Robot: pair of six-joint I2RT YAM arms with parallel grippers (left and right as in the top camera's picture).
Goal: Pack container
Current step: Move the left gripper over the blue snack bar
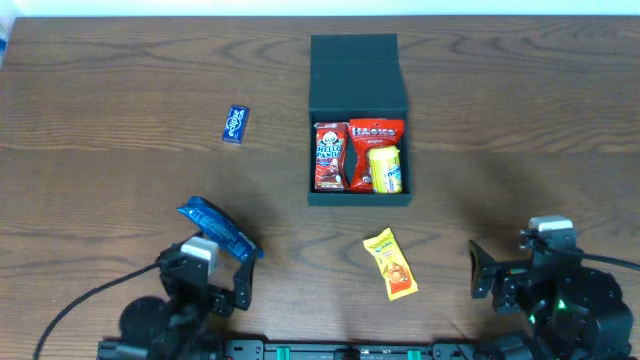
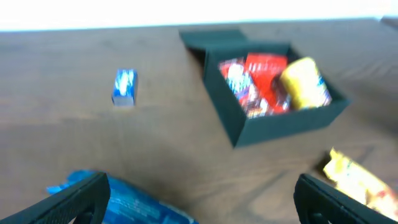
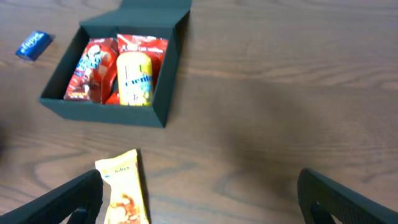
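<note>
The container is a dark square box at mid-table with its flap lid thrown open to the far side. Inside lie two red snack packets and a yellow one. On the table are a yellow-orange packet, a long blue packet and a small blue packet. My left gripper stands open at the near left, the long blue packet beside its left finger. My right gripper stands open at the near right, the yellow-orange packet near its left finger. Neither holds anything.
The wooden table runs to a pale far edge. Bare wood separates the container from both grippers, and the small blue packet lies left of the container. A black cable trails from the left arm.
</note>
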